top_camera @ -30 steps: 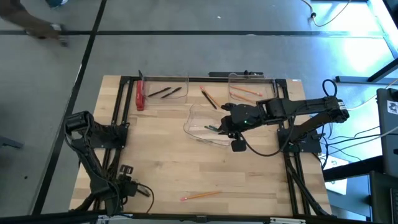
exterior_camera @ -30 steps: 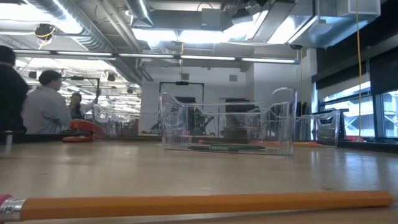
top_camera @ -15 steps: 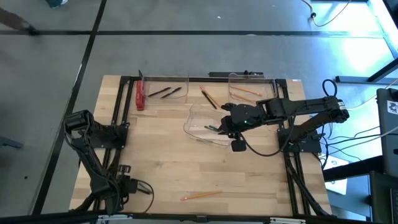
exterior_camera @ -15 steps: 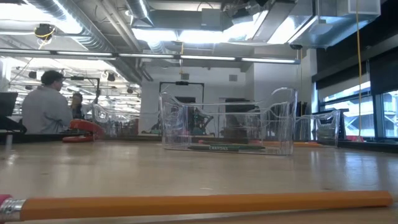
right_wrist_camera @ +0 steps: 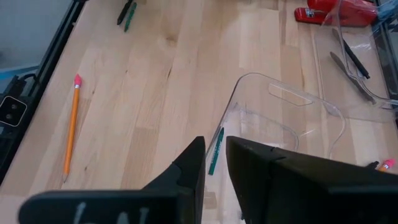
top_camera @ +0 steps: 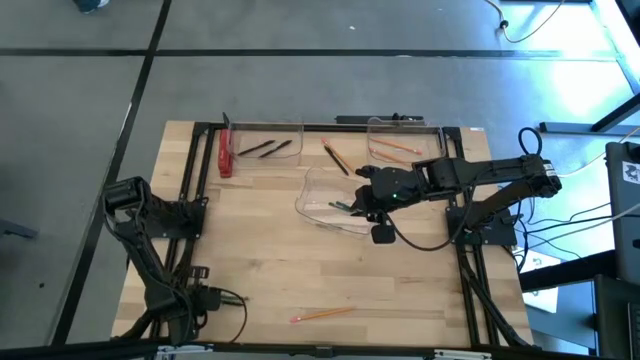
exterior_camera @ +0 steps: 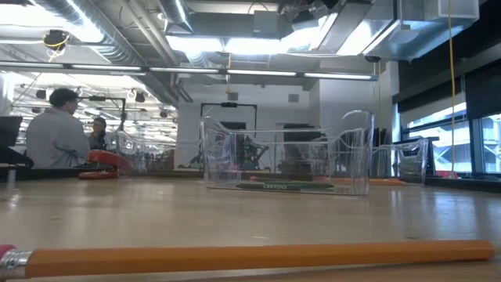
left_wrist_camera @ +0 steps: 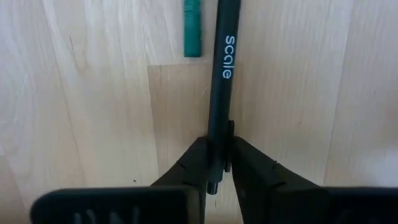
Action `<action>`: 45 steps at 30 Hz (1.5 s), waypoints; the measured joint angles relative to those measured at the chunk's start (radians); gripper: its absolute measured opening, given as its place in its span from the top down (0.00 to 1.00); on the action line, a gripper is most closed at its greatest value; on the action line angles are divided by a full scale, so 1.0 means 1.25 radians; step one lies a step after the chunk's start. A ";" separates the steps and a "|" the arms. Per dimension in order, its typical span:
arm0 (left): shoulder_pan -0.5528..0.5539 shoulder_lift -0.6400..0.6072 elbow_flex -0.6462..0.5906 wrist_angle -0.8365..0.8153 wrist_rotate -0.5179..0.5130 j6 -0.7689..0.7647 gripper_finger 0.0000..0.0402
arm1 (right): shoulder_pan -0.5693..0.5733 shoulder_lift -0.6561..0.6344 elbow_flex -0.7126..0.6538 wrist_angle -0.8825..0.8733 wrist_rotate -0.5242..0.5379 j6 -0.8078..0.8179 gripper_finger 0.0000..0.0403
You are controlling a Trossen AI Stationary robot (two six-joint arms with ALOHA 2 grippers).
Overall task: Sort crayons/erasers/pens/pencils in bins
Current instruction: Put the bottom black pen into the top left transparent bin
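- Two arms here: the left gripper [left_wrist_camera: 219, 163] is down at the near left table edge, jaws pinching a black pen [left_wrist_camera: 221, 74] lying flat on the wood, with a green crayon [left_wrist_camera: 193, 28] right beside it.
- Right gripper [top_camera: 362, 207] sits at the middle bin [top_camera: 322, 178]; fingers [right_wrist_camera: 189, 165] are narrowly apart, and I honestly can't tell if they grip its wall.
- Two crayons lie in that bin.
- Loose pencil [top_camera: 321, 314] near the front edge.
- Back left bin [top_camera: 262, 127] holds pens [top_camera: 267, 148], back right bin [top_camera: 405, 125] holds two pencils [top_camera: 396, 147].

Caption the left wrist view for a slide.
Left claw closed around a black pen on the wooden table, green crayon lying just beside it.
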 joint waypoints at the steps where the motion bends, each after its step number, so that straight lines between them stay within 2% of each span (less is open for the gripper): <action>1: 0.000 0.000 0.000 0.000 0.000 0.000 0.90 | 0.000 0.000 0.000 0.000 0.000 0.000 0.83; 6: 0.000 0.000 0.000 0.000 -0.002 -0.025 0.95 | 0.000 0.000 0.000 0.000 0.000 0.000 0.83; 12: 0.000 0.000 0.000 0.001 -0.003 -0.085 0.95 | 0.000 0.000 0.000 0.000 0.000 0.000 0.83; 22: 0.002 -0.006 0.031 -0.002 -0.002 -0.085 0.95 | 0.000 0.000 0.000 0.000 0.000 0.000 0.83; 30: 0.040 -0.043 0.043 0.003 -0.002 -0.087 0.95 | 0.000 0.000 0.000 0.000 0.000 -0.003 0.83; 41: 0.116 -0.109 0.045 -0.008 -0.119 -0.081 0.95 | 0.000 0.000 0.000 -0.001 0.000 -0.003 0.83; 45: 0.151 -0.146 0.045 -0.009 -0.149 -0.045 0.95 | 0.000 0.000 0.000 -0.019 0.000 -0.002 0.83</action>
